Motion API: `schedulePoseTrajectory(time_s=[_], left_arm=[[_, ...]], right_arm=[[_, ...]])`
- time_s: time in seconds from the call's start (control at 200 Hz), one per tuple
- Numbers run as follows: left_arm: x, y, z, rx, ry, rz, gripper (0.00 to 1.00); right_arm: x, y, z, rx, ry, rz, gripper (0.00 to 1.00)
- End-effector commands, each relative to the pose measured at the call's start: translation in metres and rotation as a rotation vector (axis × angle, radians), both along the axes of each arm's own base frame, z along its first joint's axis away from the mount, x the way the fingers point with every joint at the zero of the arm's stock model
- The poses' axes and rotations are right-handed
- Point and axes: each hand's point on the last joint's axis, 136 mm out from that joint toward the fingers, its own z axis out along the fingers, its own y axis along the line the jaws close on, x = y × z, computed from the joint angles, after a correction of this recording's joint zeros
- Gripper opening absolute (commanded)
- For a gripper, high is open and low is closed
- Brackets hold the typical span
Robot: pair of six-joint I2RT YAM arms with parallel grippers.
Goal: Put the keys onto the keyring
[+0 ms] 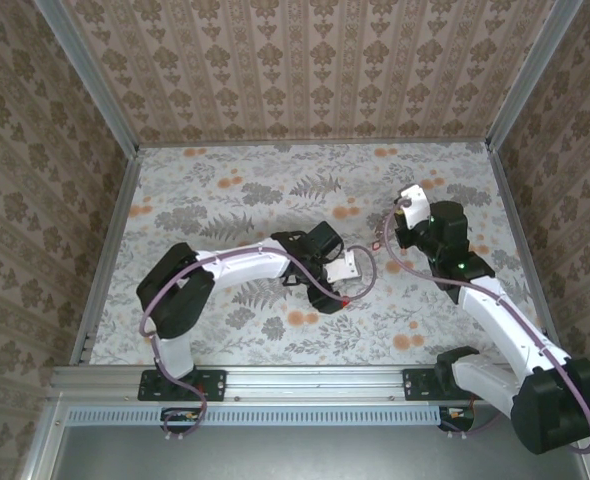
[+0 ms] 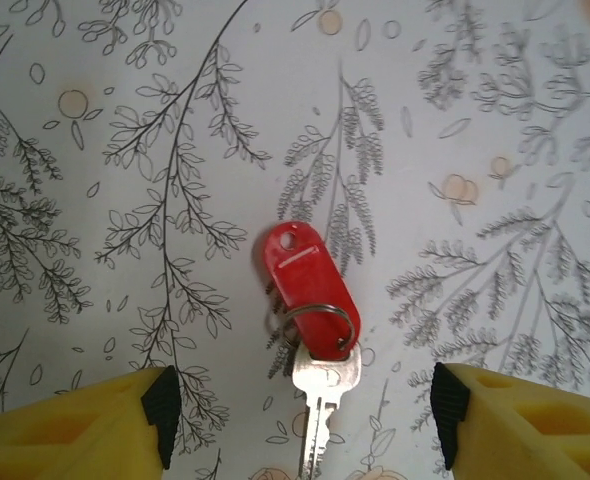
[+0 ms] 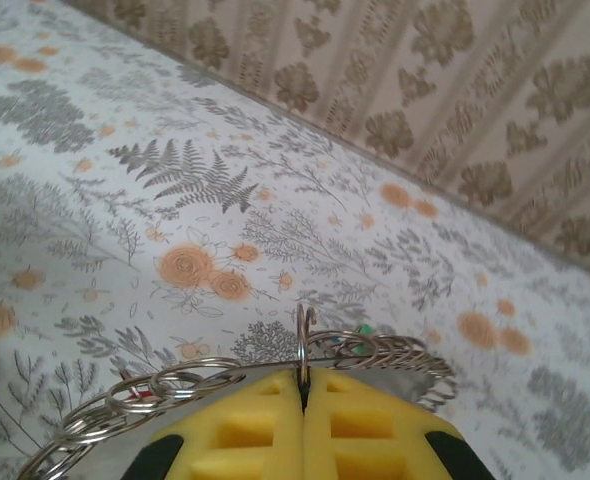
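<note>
- Floral cloth (image 2: pixel 95 200) covers the table, and patterned wallpaper (image 1: pixel 305 60) closes it in on three sides.
- From the wrist view, the left pincer (image 2: pixel 303 402) stands open. Its two yellow fingers (image 2: pixel 85 430) are spread wide apart and touch nothing.
- A red-headed key (image 2: pixel 305 272) lies flat on the cloth. Its red head is just ahead of the left pincer's tips, and its silver blade (image 2: pixel 323 395) runs back into the gap between them, clear of both fingers.
- A small split ring (image 2: pixel 320 322) joins the head to the blade, just ahead of the fingertips.
- The right pincer (image 3: pixel 304 385) is closed, its pads pressed together on a thin upright piece of wire. This looks like part of the keyring (image 3: pixel 165 388).
- The keyring's loop curves across just in front of the right pincer's tips and out to both sides. It is held up off the cloth.
- A green fleck (image 3: pixel 363 330) and a red fleck (image 3: pixel 140 397) sit on the loop close to those tips. They may be keys already threaded, but they are too small to be sure.
- From above, the two pincers are near each other but apart.
- As I judge it, the task is partly done at best. The keyring is in hand, but this red key is not yet grasped.
- What remains is to close on the key, carry it across to the right pincer and thread it onto the loop.
</note>
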Motion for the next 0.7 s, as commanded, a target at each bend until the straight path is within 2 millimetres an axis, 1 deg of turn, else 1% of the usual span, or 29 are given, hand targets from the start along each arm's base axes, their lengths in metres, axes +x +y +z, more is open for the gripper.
schedulePoseTrajectory(time_s=[0.0,0.02,0.025,0.04,0.045,0.05,0.075,0.12,0.165,0.29,0.375,0.41,0.515,0.55,0.625,0.695], left_arm=[[0.005,0.011,-0.001,0.177,-0.011,0.188,0.70],[0.007,0.012,-0.002,0.211,0.002,0.232,0.69],[0.007,0.015,-0.005,0.228,0.008,0.243,0.69],[0.010,0.014,-0.002,0.241,0.011,0.274,0.69],[0.010,0.015,-0.005,0.255,0.014,0.279,0.69],[0.011,0.013,-0.003,0.257,0.015,0.290,0.69],[0.012,0.017,-0.005,0.302,0.032,0.328,0.69],[0.012,0.020,-0.007,0.363,0.045,0.363,0.68],[0.012,0.020,-0.005,0.397,0.028,0.387,0.68],[0.008,0.009,0.008,0.424,0.014,0.443,0.66],[0.005,0.004,0.009,0.470,0.029,0.513,0.63],[0.004,0.001,0.008,0.480,0.029,0.551,0.60],[-0.003,-0.022,0.005,0.476,0.002,0.534,0.58],[-0.004,-0.027,0.005,0.485,0.006,0.535,0.58],[-0.004,-0.029,-0.002,0.525,0.028,0.570,0.54],[0.000,-0.024,-0.006,0.573,0.042,0.614,0.53]], right_arm=[[0.012,-0.019,0.032,0.174,-0.043,-0.174,0.00],[0.013,-0.021,0.031,0.181,-0.040,-0.185,0.00],[0.013,-0.020,0.031,0.183,-0.040,-0.186,0.00],[0.013,-0.021,0.031,0.189,-0.040,-0.194,0.00],[0.013,-0.022,0.031,0.191,-0.040,-0.197,0.00],[0.013,-0.023,0.031,0.193,-0.041,-0.199,0.00],[0.014,-0.024,0.031,0.202,-0.043,-0.211,0.00],[0.014,-0.027,0.032,0.215,-0.049,-0.228,0.00],[0.015,-0.028,0.033,0.224,-0.051,-0.236,0.00],[0.013,-0.030,0.037,0.230,-0.045,-0.248,0.00],[0.011,-0.032,0.039,0.241,-0.043,-0.257,0.00],[0.009,-0.033,0.041,0.246,-0.047,-0.262,0.00],[0.003,-0.037,0.041,0.253,-0.054,-0.281,0.00],[0.002,-0.038,0.041,0.250,-0.058,-0.288,0.00],[-0.002,-0.043,0.041,0.237,-0.062,-0.310,0.00],[-0.006,-0.048,0.044,0.229,-0.079,-0.329,0.00]])
